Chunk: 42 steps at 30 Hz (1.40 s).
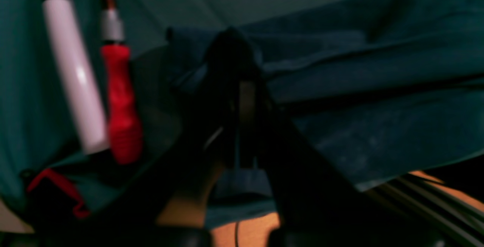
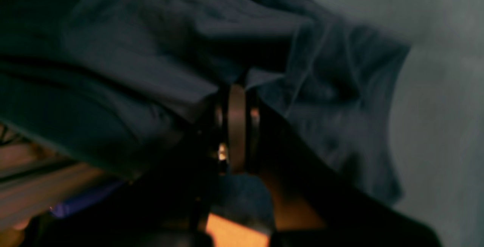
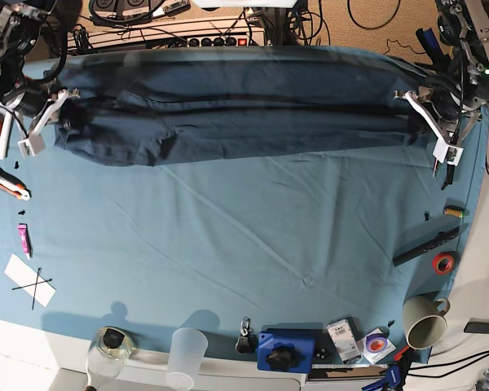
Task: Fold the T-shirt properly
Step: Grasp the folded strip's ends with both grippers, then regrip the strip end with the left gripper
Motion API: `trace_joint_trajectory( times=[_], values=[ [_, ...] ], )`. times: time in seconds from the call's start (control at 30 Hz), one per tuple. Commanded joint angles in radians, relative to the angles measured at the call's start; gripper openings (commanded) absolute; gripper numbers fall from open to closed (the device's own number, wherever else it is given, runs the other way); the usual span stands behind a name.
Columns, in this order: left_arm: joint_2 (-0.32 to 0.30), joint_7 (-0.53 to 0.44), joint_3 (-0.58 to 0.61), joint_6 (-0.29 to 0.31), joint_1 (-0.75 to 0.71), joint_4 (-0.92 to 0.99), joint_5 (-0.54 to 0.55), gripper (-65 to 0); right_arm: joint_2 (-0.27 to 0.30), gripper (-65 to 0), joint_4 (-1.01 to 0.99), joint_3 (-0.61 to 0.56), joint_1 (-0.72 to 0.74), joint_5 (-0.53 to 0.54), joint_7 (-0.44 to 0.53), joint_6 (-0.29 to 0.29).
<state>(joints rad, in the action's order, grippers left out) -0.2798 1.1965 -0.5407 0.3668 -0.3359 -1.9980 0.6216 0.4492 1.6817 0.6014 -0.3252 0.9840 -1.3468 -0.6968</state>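
The T-shirt (image 3: 236, 114) lies stretched into a long, dark band across the far part of the table (image 3: 244, 244), on the teal table cloth (image 3: 228, 269). In the base view it runs almost from 1 side of the table to the other, with the near edge doubled and slightly rumpled on that view's left.

Each end is held by 1 arm. The left claw (image 1: 242, 88) is closed on a bunched corner of the T-shirt, with folded layers trailing away from it. The right claw (image 2: 236, 99) is likewise clamped on gathered fabric at the opposite end, the cloth hanging in creases around it. Beside the left claw, a white marker (image 1: 73, 73) and a red-handled tool (image 1: 121, 103) lie near the table edge, apart from the shirt.

The step in hand looks like a lengthwise fold, with both arms keeping the cloth taut. The next move probably calls for letting go of both ends.
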Motion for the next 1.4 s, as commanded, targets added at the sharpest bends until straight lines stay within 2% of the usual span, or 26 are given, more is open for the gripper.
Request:
trace_joint_trajectory(
  times=[0.0,0.1,0.3,0.4,0.47,0.5,0.57,0.6,0.7,0.87,1.0,1.13,1.3,1.37],
  values=[
    [-0.014,-0.008,-0.007,0.000,0.003,-0.016,0.007,-65.0,0.025,-65.0,0.014,0.010,-0.015,-0.006,0.026,-0.001],
    [-0.014,-0.008,-0.007,-0.001,0.003,-0.016,0.006,-65.0,0.024,-65.0,0.014,0.011,-0.066,-0.016,0.078,-0.001],
    [-0.014,0.005,-0.007,0.000,-0.003,-0.015,0.007,-65.0,0.024,-65.0,0.014,0.018,-0.079,-0.016,0.078,-0.001],
    [-0.014,0.042,-0.007,0.048,-0.003,-0.015,0.007,-65.0,0.025,-65.0,0.014,0.018,-0.077,-0.015,0.059,-0.001],
    [-0.014,0.053,-0.007,0.052,-0.003,-0.016,0.007,-48.8,0.025,-65.0,0.014,0.018,-0.077,-0.011,0.045,-0.001],
    [-0.014,0.049,-0.007,0.052,-0.003,-0.016,0.007,-41.1,0.025,-60.8,0.014,0.018,-0.077,-0.005,0.036,-0.001],
    [-0.014,0.024,-0.007,0.052,-0.002,-0.016,0.007,-30.8,0.025,-53.8,0.014,0.018,-0.077,0.013,0.026,-0.001],
    [-0.014,0.006,-0.007,0.051,-0.002,-0.016,0.007,-28.1,0.025,-51.3,0.014,0.018,-0.077,0.021,0.019,-0.001],
    [-0.014,-0.047,-0.007,0.033,0.000,-0.016,0.006,-27.4,0.025,-47.8,0.014,0.018,-0.077,0.025,0.010,-0.001],
    [-0.014,-0.071,-0.007,0.032,0.003,-0.011,-0.017,-27.4,0.025,-47.8,0.014,0.018,-0.077,0.025,0.007,-0.001],
    [-0.014,-0.106,-0.007,-0.013,0.006,0.052,-0.047,-27.4,0.025,-47.8,0.014,0.018,-0.077,0.025,0.008,-0.001],
    [-0.014,-0.071,-0.007,-0.030,0.021,0.140,-0.060,-27.4,0.025,-47.8,0.014,0.018,-0.077,0.025,0.005,-0.001],
    [-0.014,-0.064,-0.007,-0.027,0.048,0.253,0.006,-27.4,0.025,-47.8,0.014,0.018,-0.077,0.025,0.003,-0.001],
    [-0.014,-0.021,-0.007,-0.027,0.065,0.305,0.048,-27.4,0.025,-47.8,0.014,0.018,-0.077,0.025,0.002,-0.001]
  ],
)
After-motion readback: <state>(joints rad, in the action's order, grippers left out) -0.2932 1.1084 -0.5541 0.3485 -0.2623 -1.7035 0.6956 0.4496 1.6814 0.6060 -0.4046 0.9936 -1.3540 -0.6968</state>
